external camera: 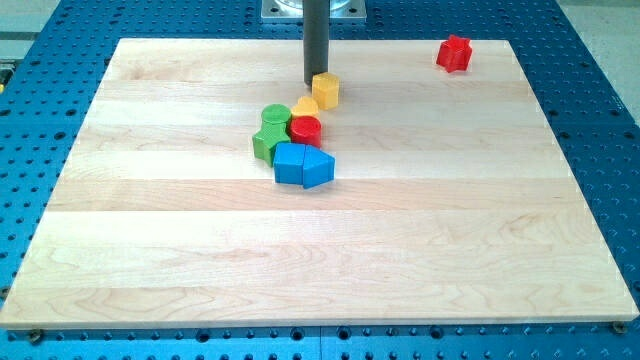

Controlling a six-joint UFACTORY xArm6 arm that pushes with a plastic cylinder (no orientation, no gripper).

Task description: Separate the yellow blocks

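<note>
The wooden worktop (150,260) carries a cluster near its centre. At the cluster's left sit a green cylinder (276,116) and, below it, a green block (266,143) of unclear shape. Toward the view's bottom lie a blue cube (290,164) and a blue pointed block (319,168), touching. A red cylinder (305,129) sits above them, with a yellow block (306,106) behind it. My tip (313,82), a plain rod with no end effector to open or close, touches the left edge of a second yellow block (327,90). A red block (454,53) lies well apart at the view's upper right.
</note>
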